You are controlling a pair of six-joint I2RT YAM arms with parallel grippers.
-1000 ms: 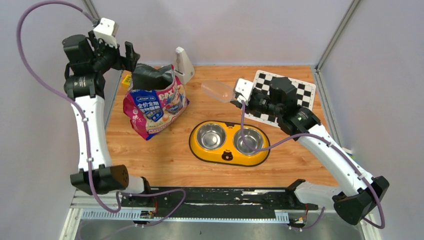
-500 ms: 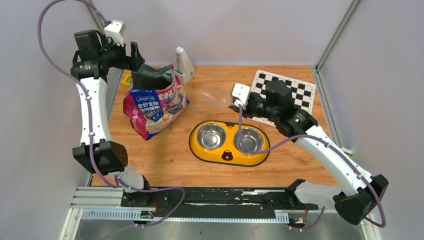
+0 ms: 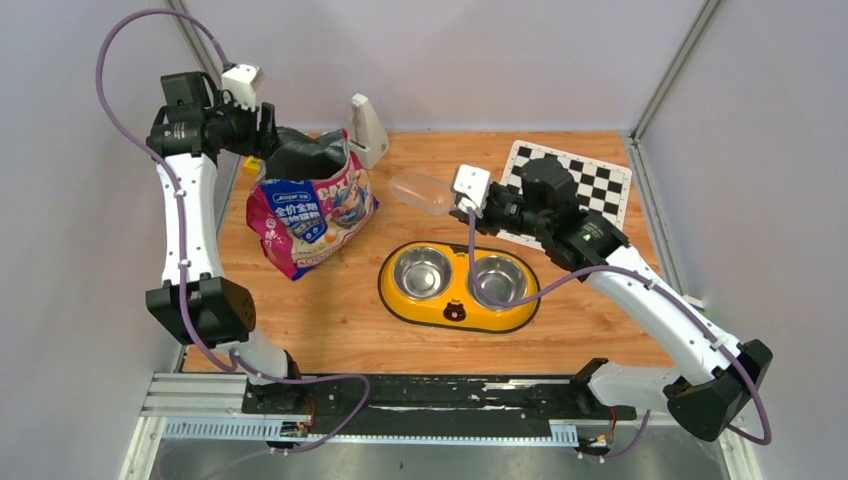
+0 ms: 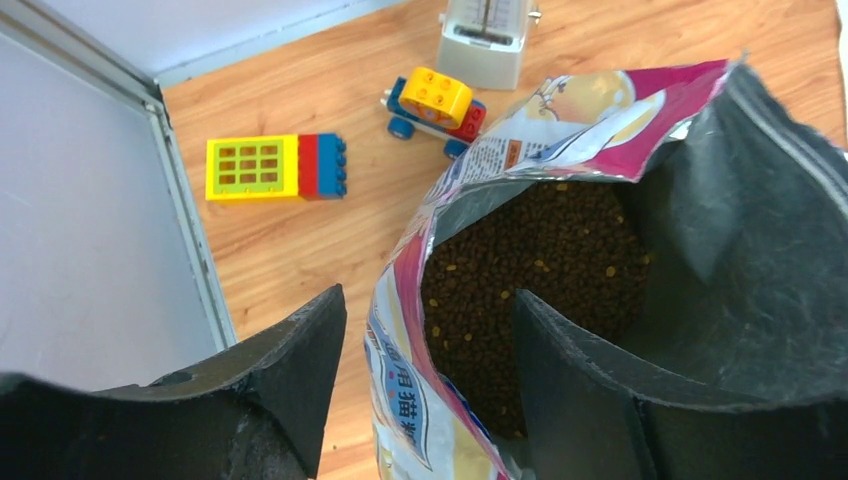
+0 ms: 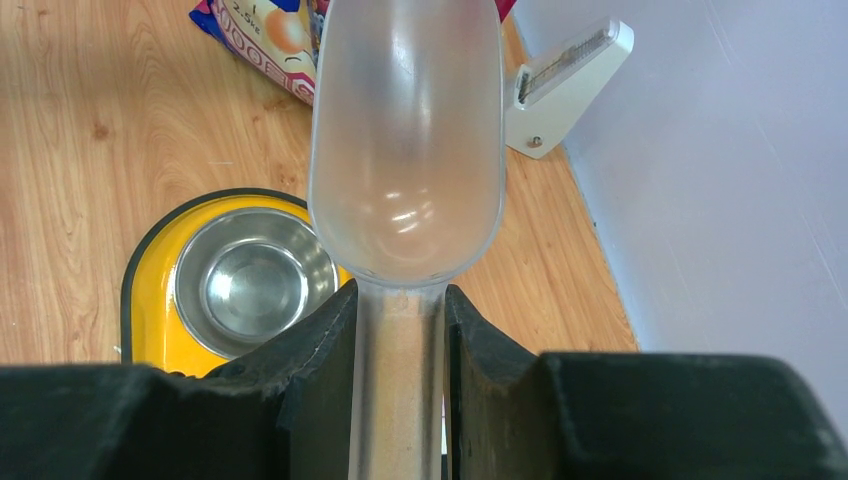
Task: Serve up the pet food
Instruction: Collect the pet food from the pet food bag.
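Observation:
The pink-purple-blue cat food bag (image 3: 310, 212) stands open at the back left. Dark brown kibble (image 4: 540, 250) fills its inside. My left gripper (image 3: 268, 130) is open at the bag's mouth; in the left wrist view (image 4: 430, 330) its fingers straddle the bag's left rim (image 4: 400, 300), one outside and one over the kibble. My right gripper (image 3: 462, 205) is shut on the handle of the clear plastic scoop (image 3: 415, 188), held in the air between the bag and the feeder. The scoop (image 5: 405, 140) is empty. The yellow feeder (image 3: 455, 312) has two empty steel bowls.
A white wedge-shaped device (image 3: 367, 128) stands behind the bag. A checkerboard mat (image 3: 590, 190) lies at the back right. A yellow-red-blue block (image 4: 275, 167) and a toy car (image 4: 435, 105) lie by the left wall, behind the bag.
My left gripper has moved right and down onto the bag's left rim. My right gripper has carried the scoop slightly left, closer to the bag.

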